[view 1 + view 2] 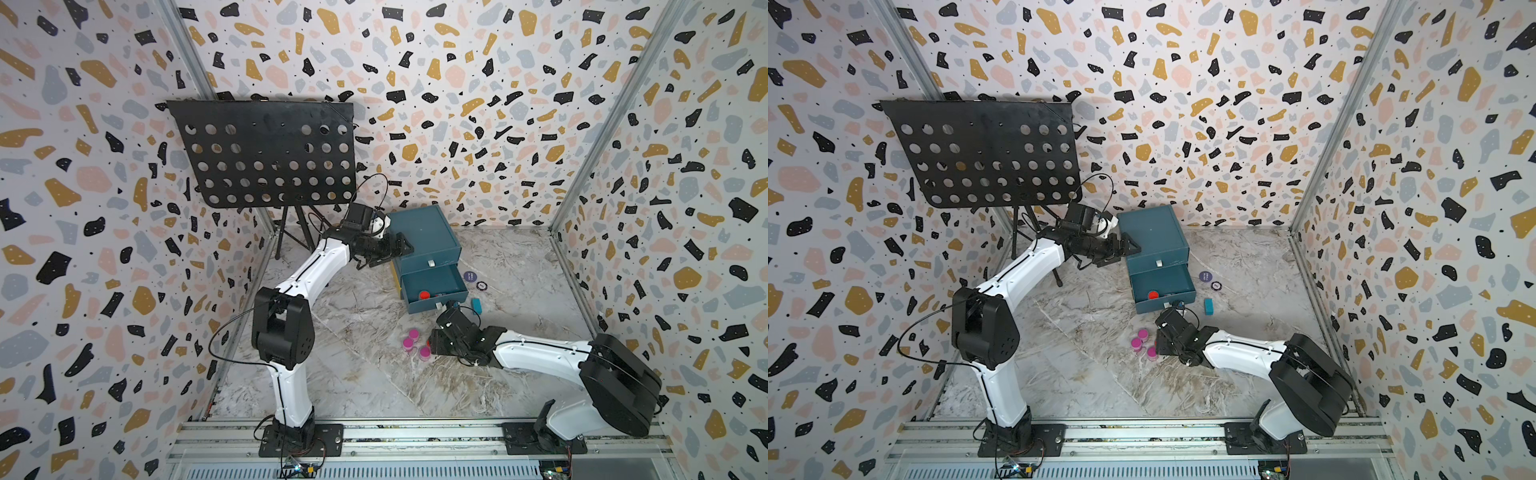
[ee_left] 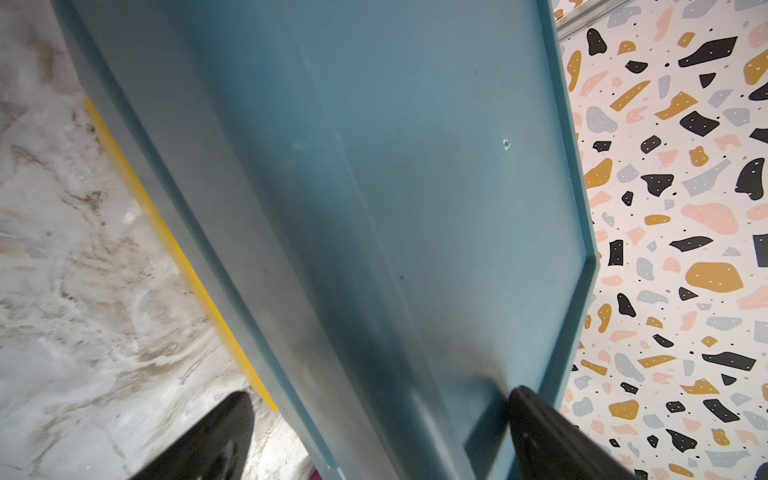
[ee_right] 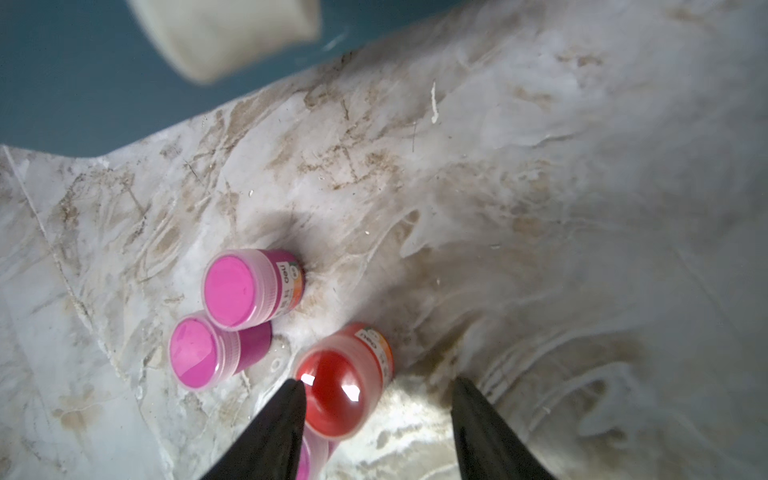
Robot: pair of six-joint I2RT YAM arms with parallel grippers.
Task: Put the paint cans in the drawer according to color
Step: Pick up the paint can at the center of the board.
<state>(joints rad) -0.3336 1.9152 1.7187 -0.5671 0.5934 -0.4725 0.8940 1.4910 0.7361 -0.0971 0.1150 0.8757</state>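
The dark teal drawer chest (image 1: pixel 419 232) (image 1: pixel 1152 230) stands at the back of the table. Its lowest drawer (image 1: pixel 440 279) is pulled out with one red paint can (image 1: pixel 424 295) (image 1: pixel 1153 295) inside. Three magenta cans (image 1: pixel 413 333) (image 1: pixel 408 343) (image 1: pixel 424 353) stand together in front of it. Next to them is another red can (image 3: pixel 340 382). My right gripper (image 3: pixel 379 382) (image 1: pixel 432 344) is open, and this can lies between its fingers, close to one of them. My left gripper (image 2: pixel 379 395) (image 1: pixel 392 253) is open across the chest's top left edge (image 2: pixel 374 166), one finger on top.
A black perforated music stand (image 1: pixel 266 153) rises at the back left, behind my left arm. To the right of the chest lie a small teal block (image 1: pixel 476 306) and two round tokens (image 1: pixel 469 276) (image 1: pixel 481 285). The lowest drawer's white pull (image 3: pixel 232 29) is close to my right wrist camera.
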